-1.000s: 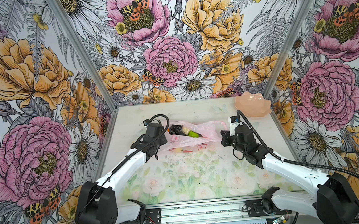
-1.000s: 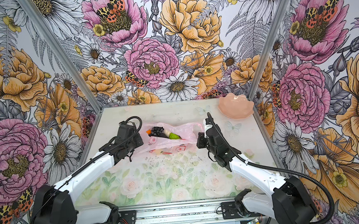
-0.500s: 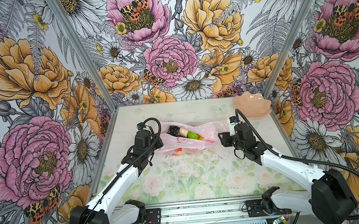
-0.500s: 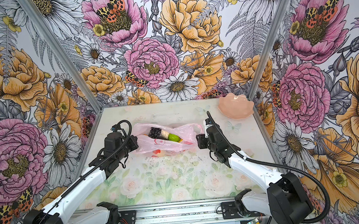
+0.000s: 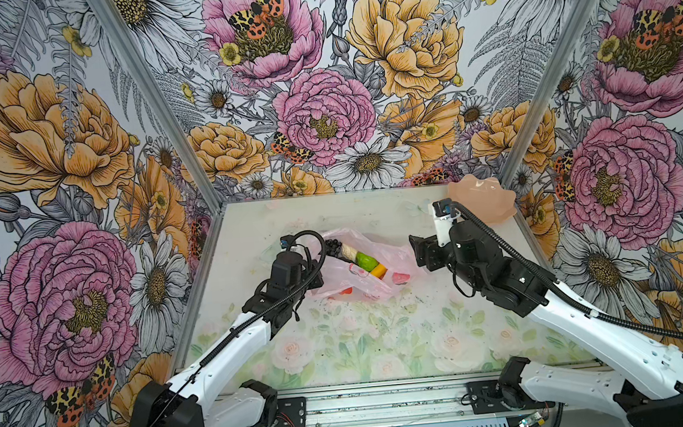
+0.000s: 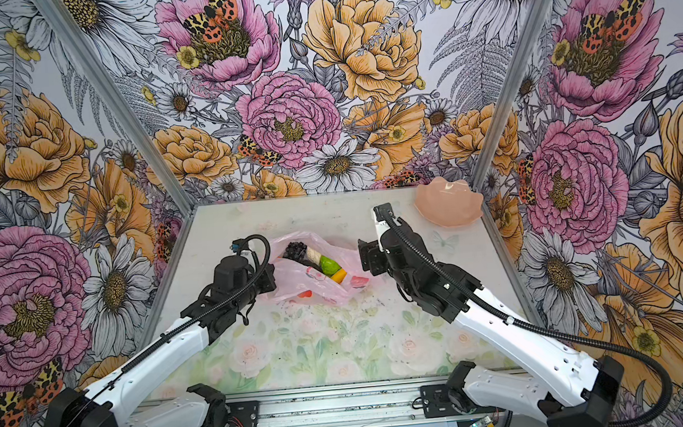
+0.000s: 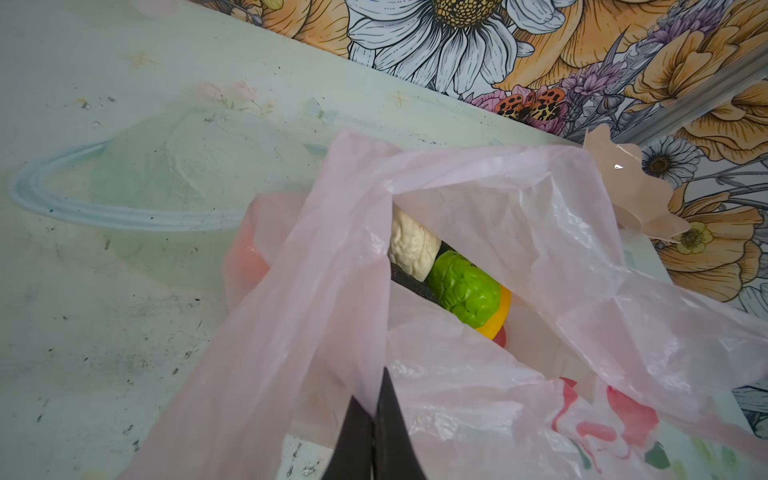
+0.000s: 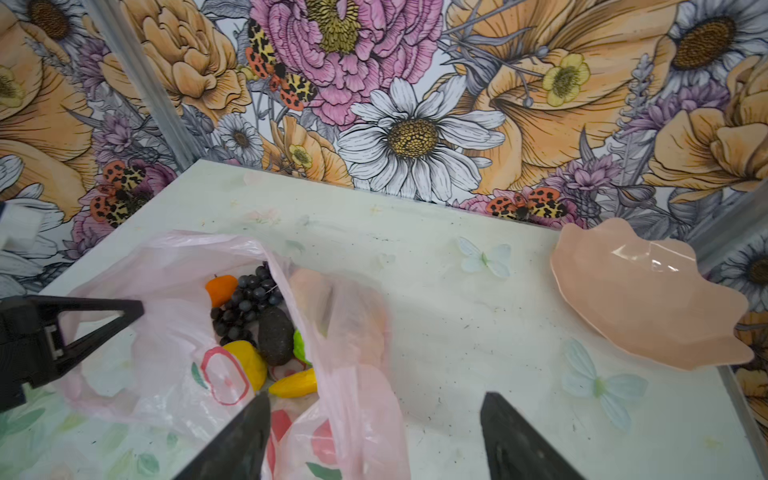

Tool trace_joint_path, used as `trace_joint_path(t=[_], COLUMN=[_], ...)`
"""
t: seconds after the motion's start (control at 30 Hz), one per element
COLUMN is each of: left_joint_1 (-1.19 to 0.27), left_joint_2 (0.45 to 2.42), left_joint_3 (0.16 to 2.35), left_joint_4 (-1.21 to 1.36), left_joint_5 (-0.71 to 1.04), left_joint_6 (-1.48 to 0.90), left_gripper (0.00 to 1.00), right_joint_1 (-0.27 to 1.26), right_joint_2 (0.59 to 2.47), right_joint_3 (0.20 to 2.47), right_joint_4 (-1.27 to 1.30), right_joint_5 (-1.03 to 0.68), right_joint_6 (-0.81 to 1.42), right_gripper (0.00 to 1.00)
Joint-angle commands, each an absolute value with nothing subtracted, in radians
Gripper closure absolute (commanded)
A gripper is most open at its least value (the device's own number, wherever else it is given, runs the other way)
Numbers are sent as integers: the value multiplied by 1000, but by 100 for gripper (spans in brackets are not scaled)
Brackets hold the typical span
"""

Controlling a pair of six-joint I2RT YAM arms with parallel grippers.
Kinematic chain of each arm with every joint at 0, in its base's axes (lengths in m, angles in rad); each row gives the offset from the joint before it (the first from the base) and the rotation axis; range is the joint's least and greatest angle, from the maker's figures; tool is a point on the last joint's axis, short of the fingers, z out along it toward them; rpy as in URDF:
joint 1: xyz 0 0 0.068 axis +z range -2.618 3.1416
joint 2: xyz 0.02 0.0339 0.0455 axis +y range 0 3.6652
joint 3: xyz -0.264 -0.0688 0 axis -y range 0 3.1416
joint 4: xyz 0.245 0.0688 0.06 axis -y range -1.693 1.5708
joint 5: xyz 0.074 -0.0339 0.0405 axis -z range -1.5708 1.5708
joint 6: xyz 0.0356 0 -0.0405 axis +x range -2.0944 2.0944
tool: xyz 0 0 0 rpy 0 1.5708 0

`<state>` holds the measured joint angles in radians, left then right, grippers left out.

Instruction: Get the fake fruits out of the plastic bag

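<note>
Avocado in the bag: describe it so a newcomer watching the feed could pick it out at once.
On the floral table lies the pink plastic bag, mouth open. Inside, in the right wrist view, the avocado sits beside the grape bunch and the lemon. It is the only dark green, egg-shaped piece; the grapes are clustered beads.

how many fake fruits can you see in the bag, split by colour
yellow: 2 (lemon, banana)
orange: 1 (orange)
near-black: 1 (grape bunch)
dark green: 1 (avocado)
bright green: 1 (bumpy fruit)
cream: 1 (pear)
total: 7 showing inside the plastic bag
</note>
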<state>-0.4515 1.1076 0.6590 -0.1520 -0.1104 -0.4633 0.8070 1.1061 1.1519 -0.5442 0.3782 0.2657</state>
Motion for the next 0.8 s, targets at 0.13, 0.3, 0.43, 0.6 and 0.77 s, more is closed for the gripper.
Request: trace_joint_path(t=[0.13, 0.3, 0.43, 0.6, 0.77], left_joint_1=[-457, -457, -457, -459, -457], left_joint_2=[1087, 1068, 1055, 1045, 1027], left_joint_3=[636, 624, 607, 587, 571], left_joint_4=[-136, -139, -137, -129, -136], left_joint_5=[-144, -149, -146, -139, -145], left_joint_6=[-448, -443, -446, -452, -454], left_gripper=[100, 100, 100, 100, 100], right_joint_1=[955, 903, 827, 745, 721], right_joint_2=[1411, 1562, 1664, 1805, 1903], right_joint_3=[1274, 1309, 1352, 1457, 1537], right_joint_4=[-575, -572, -571, -572, -574], right_joint_5=[312, 321, 325, 342, 339], right_joint_6=[247, 264, 287, 277, 246], right_gripper=[26, 32, 34, 33, 15])
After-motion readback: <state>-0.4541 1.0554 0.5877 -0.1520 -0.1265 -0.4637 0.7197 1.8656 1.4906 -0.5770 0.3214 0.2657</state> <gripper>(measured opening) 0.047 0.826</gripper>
